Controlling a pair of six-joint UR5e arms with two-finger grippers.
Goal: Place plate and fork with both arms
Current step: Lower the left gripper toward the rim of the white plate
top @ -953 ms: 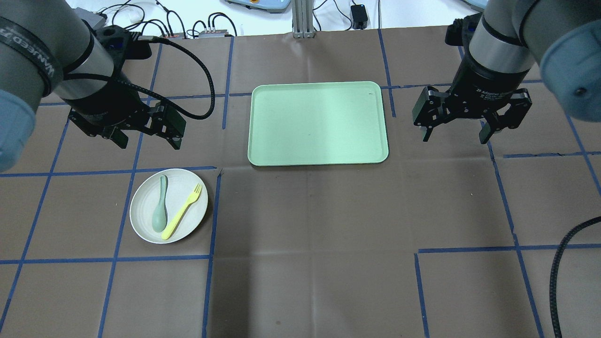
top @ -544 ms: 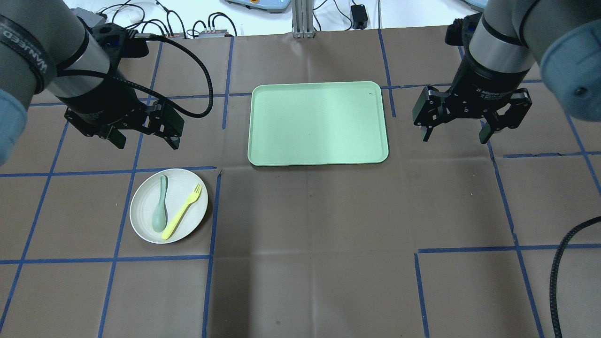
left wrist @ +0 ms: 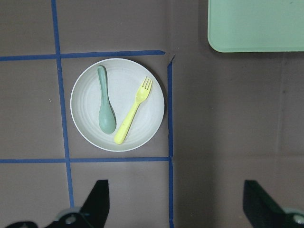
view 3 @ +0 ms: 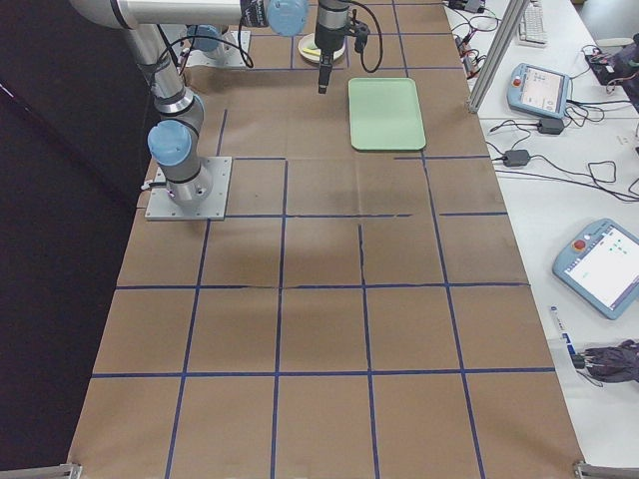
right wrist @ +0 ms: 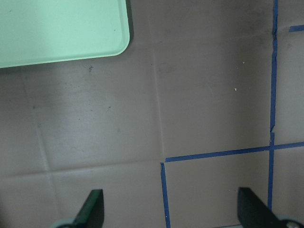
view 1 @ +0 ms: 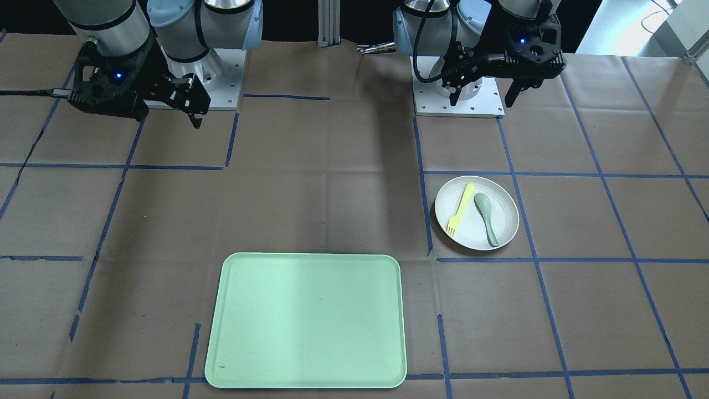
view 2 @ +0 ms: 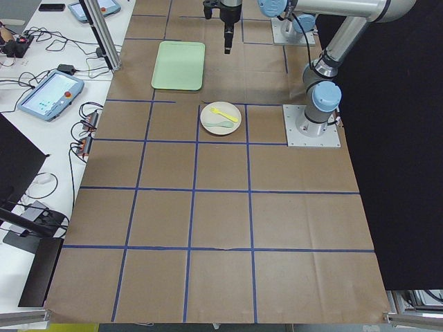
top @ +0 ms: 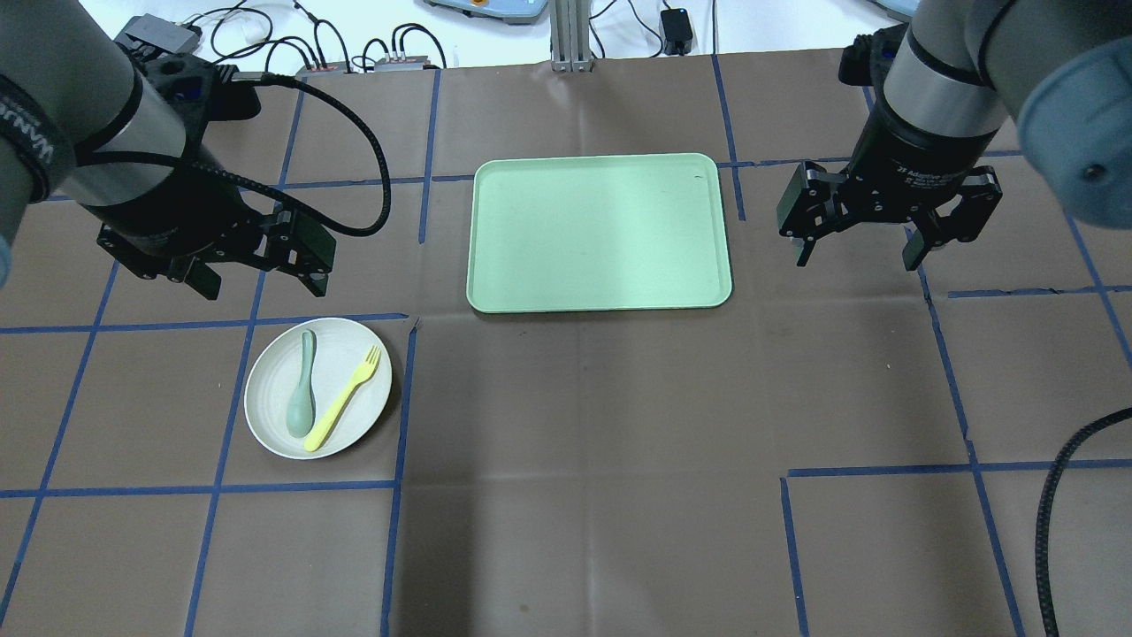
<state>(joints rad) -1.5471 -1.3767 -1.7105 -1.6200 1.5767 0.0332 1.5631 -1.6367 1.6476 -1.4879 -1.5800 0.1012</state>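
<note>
The off-white plate [top: 265, 380] sits on the table's left side with the pale-yellow fork [top: 343, 398] and a grey-green spoon [top: 301, 389] lying on it. My left gripper [top: 261, 285] is open and empty. It hovers just beyond the plate's far edge. The left wrist view looks straight down on the plate [left wrist: 85, 104] and fork [left wrist: 134, 110], ahead of the open fingers [left wrist: 97, 199]. My right gripper [top: 856, 258] is open and empty, hovering over bare table to the right of the tray. In the front-facing view the plate [view 1: 471, 233] and fork [view 1: 461, 209] are at the right.
The mint-green rectangular tray [top: 600, 232] lies empty at the table's middle back; its corner shows in the right wrist view [right wrist: 61, 28]. Blue tape lines grid the brown table cover. Cables and boxes lie beyond the far edge. A black cable [top: 1061, 495] hangs at the right.
My left gripper has moved left and toward the plate, still open. The right arm, plate, fork and tray have not moved.
</note>
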